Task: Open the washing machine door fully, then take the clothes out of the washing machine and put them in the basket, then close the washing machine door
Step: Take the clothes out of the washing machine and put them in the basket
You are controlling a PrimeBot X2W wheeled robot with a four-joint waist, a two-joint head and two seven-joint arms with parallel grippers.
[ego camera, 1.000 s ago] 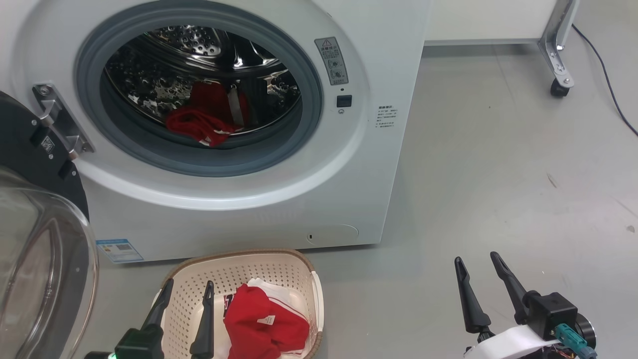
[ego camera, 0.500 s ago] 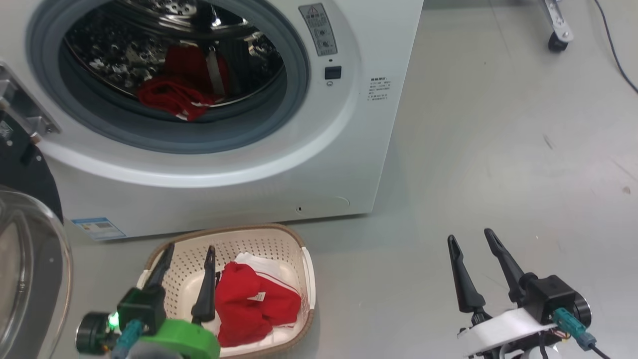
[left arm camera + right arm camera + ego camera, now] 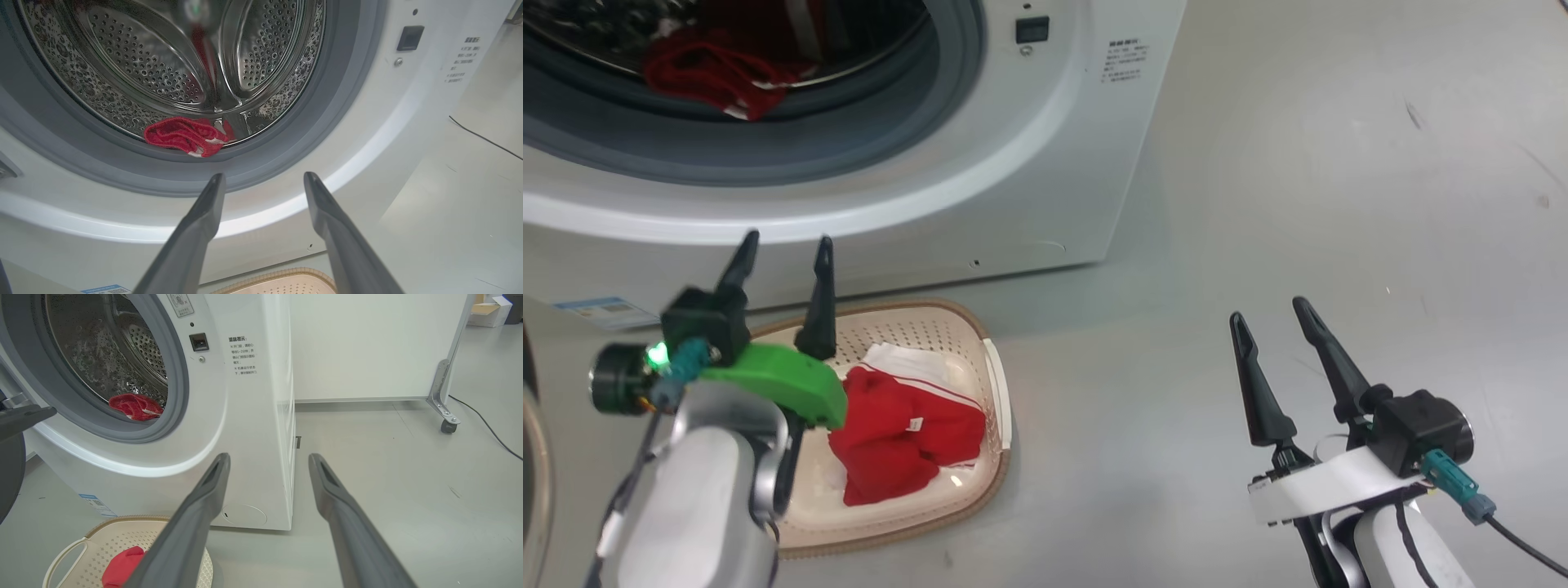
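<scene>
left pincer (image 3: 787, 239), released, has moved over basket (image 3: 931, 304) toward cloth (image 3: 698, 69) in drum (image 3: 261, 49), upper left; right pincer (image 3: 1267, 310) released too.

left hand (image 3: 787, 237): held high, jaws wide, empty | right hand (image 3: 1267, 309): lower, jaws wide, apparently empty

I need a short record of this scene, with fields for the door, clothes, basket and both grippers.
washing machine door: open, at the left
garment in drum: red, at the front edge
basket: on the floor before the washing machine
clothes in basket: red and white, heaped
left gripper: open, empty, above the basket
right gripper: open, empty, over the floor
</scene>
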